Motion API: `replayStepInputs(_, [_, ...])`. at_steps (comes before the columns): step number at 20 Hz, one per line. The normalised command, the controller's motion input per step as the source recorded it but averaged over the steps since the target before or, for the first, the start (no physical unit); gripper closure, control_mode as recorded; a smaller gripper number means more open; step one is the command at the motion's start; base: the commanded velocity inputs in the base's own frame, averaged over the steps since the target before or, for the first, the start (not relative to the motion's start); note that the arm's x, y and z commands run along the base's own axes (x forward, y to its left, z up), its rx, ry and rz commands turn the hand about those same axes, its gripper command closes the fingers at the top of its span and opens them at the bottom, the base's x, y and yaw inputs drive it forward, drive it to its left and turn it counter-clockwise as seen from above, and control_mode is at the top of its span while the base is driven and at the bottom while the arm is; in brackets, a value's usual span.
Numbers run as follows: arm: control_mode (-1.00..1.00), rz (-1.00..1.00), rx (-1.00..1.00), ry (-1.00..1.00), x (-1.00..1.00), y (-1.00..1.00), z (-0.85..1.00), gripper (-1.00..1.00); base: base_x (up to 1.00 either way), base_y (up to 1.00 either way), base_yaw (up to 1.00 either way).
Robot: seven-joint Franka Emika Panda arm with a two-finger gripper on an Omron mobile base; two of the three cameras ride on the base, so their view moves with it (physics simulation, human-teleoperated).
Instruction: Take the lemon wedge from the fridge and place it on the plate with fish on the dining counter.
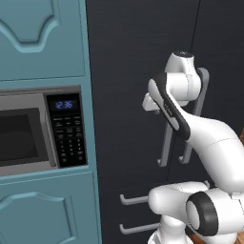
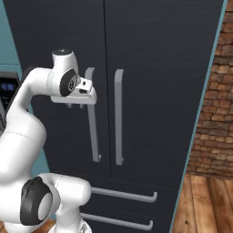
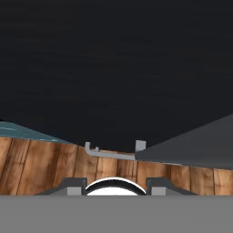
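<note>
The tall black fridge (image 1: 128, 71) (image 2: 154, 68) stands right in front of me with both doors shut. My gripper (image 2: 75, 106) hangs just in front of the upper part of the left door's grey bar handle (image 2: 93, 132) and points down. It is open, with nothing between its fingers. In the hand view the gripper (image 3: 116, 186) looks down the black door (image 3: 113, 68) to a lower drawer handle (image 3: 111, 154) and the floor. The lemon wedge is hidden behind the doors. The plate and the dining counter are out of view.
Teal cabinets hold a microwave (image 1: 38, 133) left of the fridge. The right door's handle (image 2: 119, 118) runs beside the left one. Two drawer handles (image 2: 125, 195) (image 2: 118, 221) lie below. A brick wall (image 2: 218, 113) and wooden floor (image 2: 205, 205) are at the right.
</note>
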Motion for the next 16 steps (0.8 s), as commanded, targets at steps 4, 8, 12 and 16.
replayStepInputs(4, [-1.0,0.0,0.0,-0.01,-0.02,0.0,0.0,-1.0,0.0,0.0,0.0])
replayStepInputs(8, [-1.0,0.0,0.0,-0.07,-0.24,0.0,0.0,-1.0,0.0,0.0,0.0])
replayStepInputs(12, [-1.0,0.0,0.0,-0.1,-0.26,0.0,0.0,-1.0,0.0,0.0,0.0])
replayStepInputs(16, [-1.0,-0.01,0.0,-0.1,-0.57,-0.02,-0.01,-1.0,0.0,0.0,0.0])
